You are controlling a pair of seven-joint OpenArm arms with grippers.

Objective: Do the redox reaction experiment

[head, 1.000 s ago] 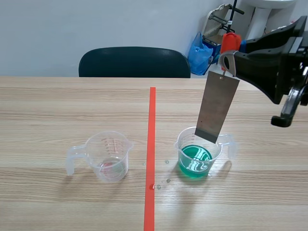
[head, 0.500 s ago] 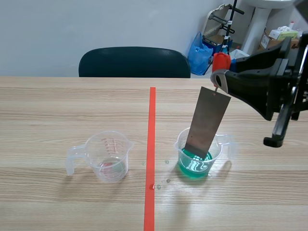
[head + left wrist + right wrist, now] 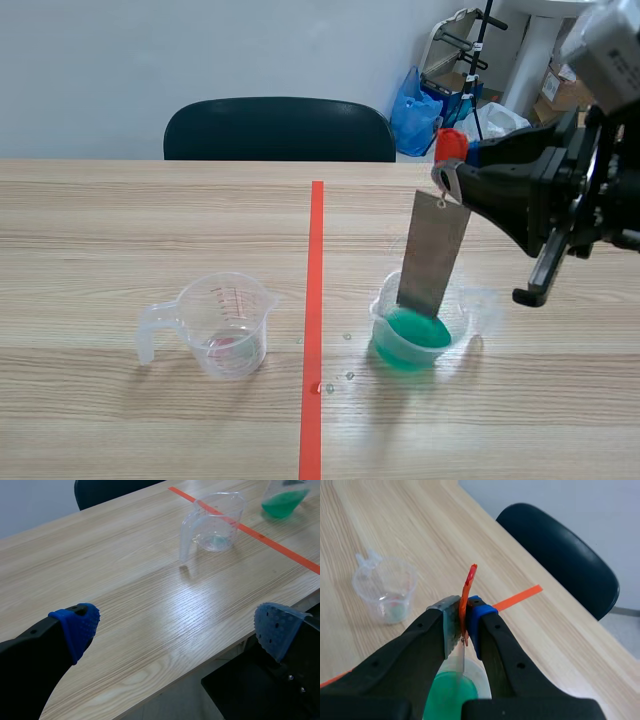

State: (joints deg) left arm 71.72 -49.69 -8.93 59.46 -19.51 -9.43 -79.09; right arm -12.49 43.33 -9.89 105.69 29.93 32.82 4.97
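Observation:
A grey metal plate [image 3: 432, 255] hangs from a red clip [image 3: 450, 145], and my right gripper [image 3: 447, 175] is shut on that clip. The plate's lower end stands in the clear beaker of green liquid [image 3: 412, 335], which looks tipped. From the right wrist, the red clip [image 3: 468, 592] is pressed between the fingers of the right gripper [image 3: 464, 622], above the green liquid [image 3: 452, 695]. A second clear beaker [image 3: 228, 325], nearly empty, sits left of the orange tape. My left gripper [image 3: 175, 625] is open over the table's near edge, well short of that beaker [image 3: 215, 522].
A dark chair [image 3: 280, 128] stands behind the far side of the table. Small drops [image 3: 340, 375] lie on the wood beside the tape line [image 3: 314, 300]. Bags and boxes [image 3: 415, 110] stand at the back right.
My right gripper has moved down and to the left, lowering the metal plate further down into the green liquid. The green beaker now looks tilted.

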